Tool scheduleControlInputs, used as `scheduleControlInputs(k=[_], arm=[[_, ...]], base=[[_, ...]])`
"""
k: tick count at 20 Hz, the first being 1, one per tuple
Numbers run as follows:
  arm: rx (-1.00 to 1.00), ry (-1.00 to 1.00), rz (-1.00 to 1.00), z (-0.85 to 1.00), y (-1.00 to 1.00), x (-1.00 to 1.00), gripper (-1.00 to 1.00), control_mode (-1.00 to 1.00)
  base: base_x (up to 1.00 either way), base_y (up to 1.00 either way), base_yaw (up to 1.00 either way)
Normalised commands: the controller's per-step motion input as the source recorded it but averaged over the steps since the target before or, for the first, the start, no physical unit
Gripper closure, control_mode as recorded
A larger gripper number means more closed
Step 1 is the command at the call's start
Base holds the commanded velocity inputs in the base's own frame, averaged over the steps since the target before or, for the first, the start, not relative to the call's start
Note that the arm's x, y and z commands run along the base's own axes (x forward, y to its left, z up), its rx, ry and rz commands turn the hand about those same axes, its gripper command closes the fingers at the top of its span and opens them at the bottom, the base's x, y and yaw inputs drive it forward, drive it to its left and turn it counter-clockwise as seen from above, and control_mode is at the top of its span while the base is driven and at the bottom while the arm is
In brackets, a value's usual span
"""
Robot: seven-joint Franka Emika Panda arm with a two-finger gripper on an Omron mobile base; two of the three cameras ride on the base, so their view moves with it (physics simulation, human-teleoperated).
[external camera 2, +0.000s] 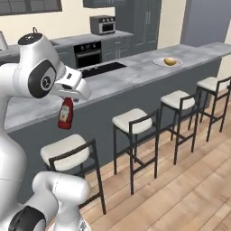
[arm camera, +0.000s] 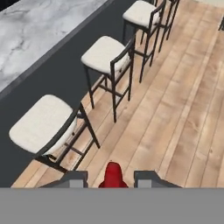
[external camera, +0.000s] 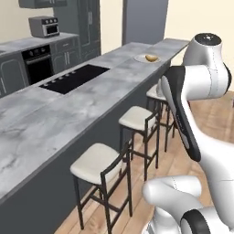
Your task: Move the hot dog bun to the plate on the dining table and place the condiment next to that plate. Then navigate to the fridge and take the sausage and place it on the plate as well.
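The condiment [external camera 2: 65, 114], a red ketchup bottle with a white label, hangs upright below my hand, out over the stools and off the table's edge. My gripper [external camera 2: 67, 100] is shut on its top. In the hand view its red cap [arm camera: 113, 174] sits between the two fingertips of the gripper [arm camera: 111, 177]. Far along the dining table [external camera: 55, 114] lies the plate [external camera: 140, 58] with the golden hot dog bun [external camera: 151, 57] on it. From the other side, the plate [external camera 2: 159, 61] and bun [external camera 2: 170, 61] sit near the table's far end. The fridge and sausage are out of view.
Several white-seated bar stools [external camera 2: 134, 121] line the table's near side over a wooden floor [arm camera: 175, 109]. A black cooktop [external camera: 75, 77] is inset mid-table. Behind stand an oven [external camera: 39, 64], a microwave [external camera: 44, 26] and dark cupboards.
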Motion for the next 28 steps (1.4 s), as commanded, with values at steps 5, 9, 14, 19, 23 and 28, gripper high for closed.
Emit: scheduleControlInputs(k=[5,9,14,19,23,28], arm=[[0.0,0.0,0.0,0.0,0.0,0.0,1.0,1.0],[0.0,0.0,0.0,0.0,0.0,0.0,1.0,1.0],[0.0,0.0,0.0,0.0,0.0,0.0,1.0,1.0],[0.0,0.0,0.0,0.0,0.0,0.0,1.0,1.0],[0.0,0.0,0.0,0.0,0.0,0.0,1.0,1.0],[0.0,0.0,0.0,0.0,0.0,0.0,1.0,1.0]], base=[[0.97,-1.0,0.25],[0.89,-1.0,0.26],[0.87,-0.97,0.3],[0.87,-0.84,0.34],[0.89,-0.74,0.37],[0.92,-0.66,0.41]])
